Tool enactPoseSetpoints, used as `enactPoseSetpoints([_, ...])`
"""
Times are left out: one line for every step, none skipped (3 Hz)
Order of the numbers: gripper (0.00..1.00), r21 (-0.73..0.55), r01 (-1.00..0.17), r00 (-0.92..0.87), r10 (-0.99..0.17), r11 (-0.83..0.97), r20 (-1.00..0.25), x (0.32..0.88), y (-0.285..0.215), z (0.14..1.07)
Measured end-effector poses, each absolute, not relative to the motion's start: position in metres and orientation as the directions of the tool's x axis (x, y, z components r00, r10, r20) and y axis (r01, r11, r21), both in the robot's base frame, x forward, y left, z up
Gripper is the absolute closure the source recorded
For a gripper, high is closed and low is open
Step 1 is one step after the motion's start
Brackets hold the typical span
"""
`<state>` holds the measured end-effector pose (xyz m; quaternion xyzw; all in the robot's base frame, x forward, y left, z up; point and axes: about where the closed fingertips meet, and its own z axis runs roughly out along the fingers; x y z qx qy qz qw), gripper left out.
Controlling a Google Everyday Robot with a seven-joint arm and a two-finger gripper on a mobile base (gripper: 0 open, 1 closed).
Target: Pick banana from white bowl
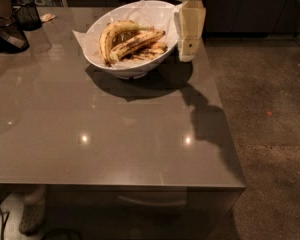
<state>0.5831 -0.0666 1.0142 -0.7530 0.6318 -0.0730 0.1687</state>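
The white bowl (121, 66), lined with crinkled white paper, stands on the grey table (115, 134) toward its far side. Inside it the banana (138, 40), slim and streaked brown-black, lies slanted across the middle. A plumper yellow banana (109, 34) curves along its left. My gripper (189, 46) hangs down from the top of the camera view, cream-coloured, just outside the bowl's right rim and higher than it. Nothing shows in it, and it is apart from the bananas.
A black mesh cup (28, 12) and a dark object (8, 35) sit at the table's far left, with a small scrap (47, 17) beside them. The table's right edge runs just under the gripper, with brown floor (270, 134) beyond. A shoe (32, 216) shows at lower left.
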Motion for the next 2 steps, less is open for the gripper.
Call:
enactPoseSetpoints([0.0, -0.367, -0.919, 0.213, -0.963, -0.142, -0.162, 0.591, -0.062, 1.017])
enactPoseSetpoints([0.0, -0.375, -0.906, 0.279, -0.943, -0.196, -0.181, 0.611, -0.041, 1.026])
